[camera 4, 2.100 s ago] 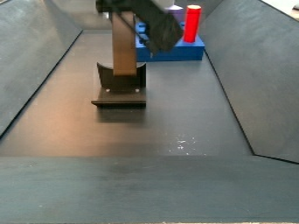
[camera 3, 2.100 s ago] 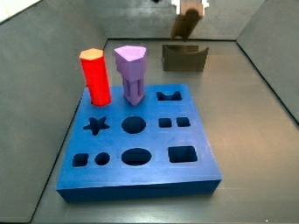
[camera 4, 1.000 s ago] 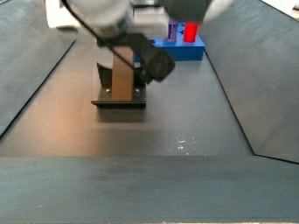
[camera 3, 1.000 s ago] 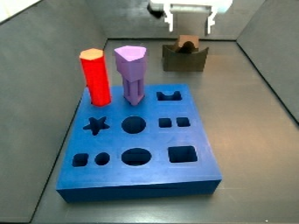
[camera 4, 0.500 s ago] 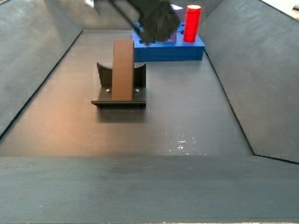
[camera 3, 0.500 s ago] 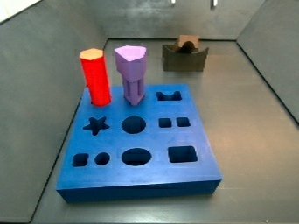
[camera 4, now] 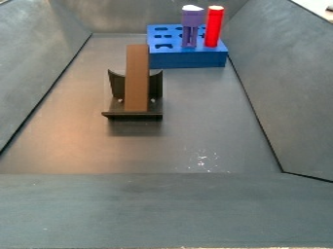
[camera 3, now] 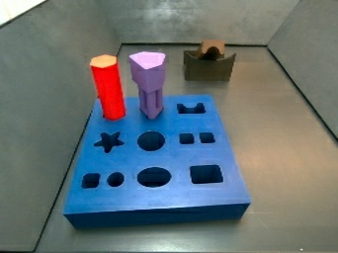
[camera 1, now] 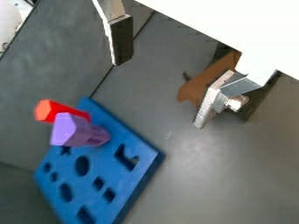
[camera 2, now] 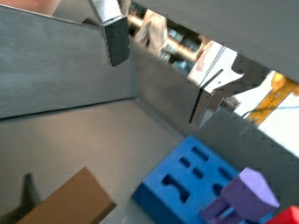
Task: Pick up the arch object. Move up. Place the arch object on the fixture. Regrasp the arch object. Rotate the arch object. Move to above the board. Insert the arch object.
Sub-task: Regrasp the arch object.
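You see the gripper (camera 1: pixel 163 77) only in both wrist views; neither side view shows the arm or the gripper. Its two flat silver fingers (camera 1: pixel 118 38) stand wide apart with nothing between them, so read the jaws as open and empty. In a wrist view the second finger (camera 2: pixel 205 98) shows just as far from its partner (camera 2: pixel 115 40), again with only floor and wall in the gap.

The wrist cameras look down from well above the floor, so the gripper sits high and clear of every piece.

Locate the arch object (camera 4: pixel 135 76): it lies in the fixture (camera 4: pixel 132 105), resting in the dip of the fixture's top and slanting up along it. In a side view its arch-notched end (camera 3: pixel 209 46) shows above the fixture (camera 3: pixel 209 66). In a wrist view the brown block (camera 1: pixel 212 77) appears below the gripper, just beside one fingertip in the picture but well beneath it. In a wrist view a brown corner of it (camera 2: pixel 68 204) also shows low in the scene.

The blue board (camera 3: pixel 152 165) lies on the floor apart from the fixture, well away from the gripper and below it (camera 1: pixel 100 168). The red hexagonal peg (camera 3: pixel 107 87) and the purple pentagonal peg (camera 3: pixel 148 84) stand upright side by side at one end of the board. The arch-shaped hole (camera 3: pixel 192 106) in the board is unfilled.
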